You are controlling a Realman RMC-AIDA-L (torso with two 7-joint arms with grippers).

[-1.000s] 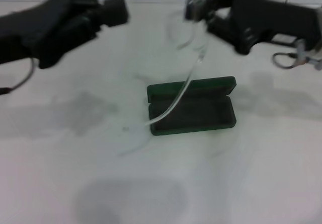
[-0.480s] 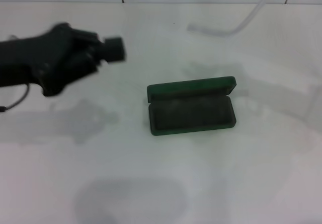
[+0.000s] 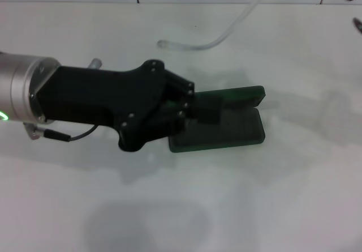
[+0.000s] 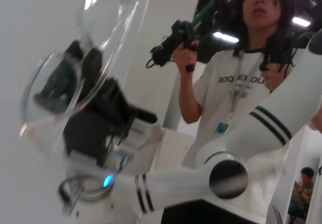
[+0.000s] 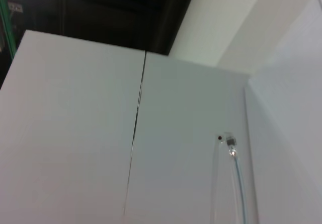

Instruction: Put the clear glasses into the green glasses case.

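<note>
Left gripper [image 3: 208, 109]: your arm reached across the white table [image 3: 237, 206], its tip over the open green glasses case [image 3: 243, 133]; jaw state could not be told | Clear glasses [image 3: 226, 28]: raised behind the case, one thin arm curving down | Right gripper [image 4: 75, 90]: held the clear lens in the left wrist view.
</note>
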